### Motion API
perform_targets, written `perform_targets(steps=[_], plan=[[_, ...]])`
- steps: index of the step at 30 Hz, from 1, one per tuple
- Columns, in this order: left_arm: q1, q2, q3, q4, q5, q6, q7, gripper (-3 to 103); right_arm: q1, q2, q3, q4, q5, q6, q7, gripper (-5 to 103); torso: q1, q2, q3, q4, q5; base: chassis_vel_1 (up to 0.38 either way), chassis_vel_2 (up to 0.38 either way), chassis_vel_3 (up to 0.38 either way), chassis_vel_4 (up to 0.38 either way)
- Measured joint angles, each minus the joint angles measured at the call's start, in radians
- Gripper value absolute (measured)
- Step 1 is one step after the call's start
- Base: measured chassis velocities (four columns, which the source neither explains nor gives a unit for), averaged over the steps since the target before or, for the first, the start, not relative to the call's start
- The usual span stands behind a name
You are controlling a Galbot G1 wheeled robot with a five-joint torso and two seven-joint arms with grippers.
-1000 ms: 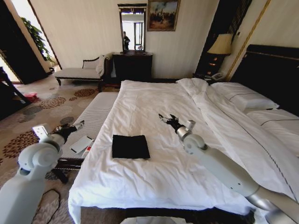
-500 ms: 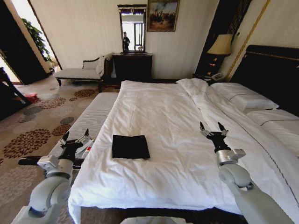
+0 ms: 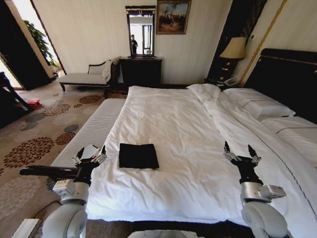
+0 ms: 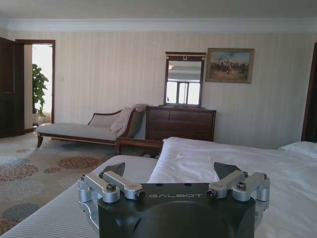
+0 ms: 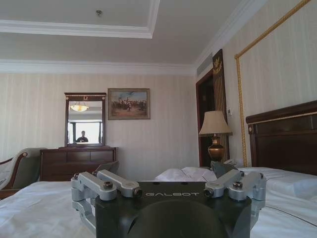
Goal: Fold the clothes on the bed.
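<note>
The clothes [image 3: 138,155] lie as a flat black folded rectangle on the white bed [image 3: 168,119], near its front left corner. My left gripper [image 3: 90,156] stands open, fingers pointing forward, just left of the bed's edge and apart from the clothes. Over the bed's front right part, my right gripper [image 3: 241,154] is open too, fingers forward, well right of the clothes. In the left wrist view my left gripper [image 4: 168,171] is empty, and my right gripper [image 5: 166,168] in the right wrist view holds nothing either.
A narrow white-cushioned bench [image 3: 89,131] runs along the bed's left side. Pillows [image 3: 257,104] and the dark headboard [image 3: 287,74] are at the right. A dresser with mirror [image 3: 141,69], a chaise [image 3: 84,77] and a lamp [image 3: 233,49] stand at the far wall.
Both arms have pulled back toward me and turned to point forward. The right gripper left the bed's middle for the front right; the left one came in beside the bed's left edge. The clothes stayed put.
</note>
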Motion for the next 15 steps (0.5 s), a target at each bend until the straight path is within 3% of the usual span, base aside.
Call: perform_targets(steps=[6, 15], plan=[[0.016, -0.019, -0.028, -0.005, 0.001, -0.011, 0.067, 100, -0.001, 0.03, -0.017, 0.0, -0.008, 0.008, -0.028, 100, 0.0, 0.0, 0.0, -0.0001, 0.0001, 0.0, 0.0, 0.0, 0.0], [0.018, -0.021, -0.031, -0.006, 0.001, -0.011, 0.073, 100, 0.002, 0.03, -0.021, -0.001, -0.008, 0.009, -0.031, 100, 0.0, 0.0, 0.0, -0.0002, 0.0001, 0.0, 0.0, 0.0, 0.0]])
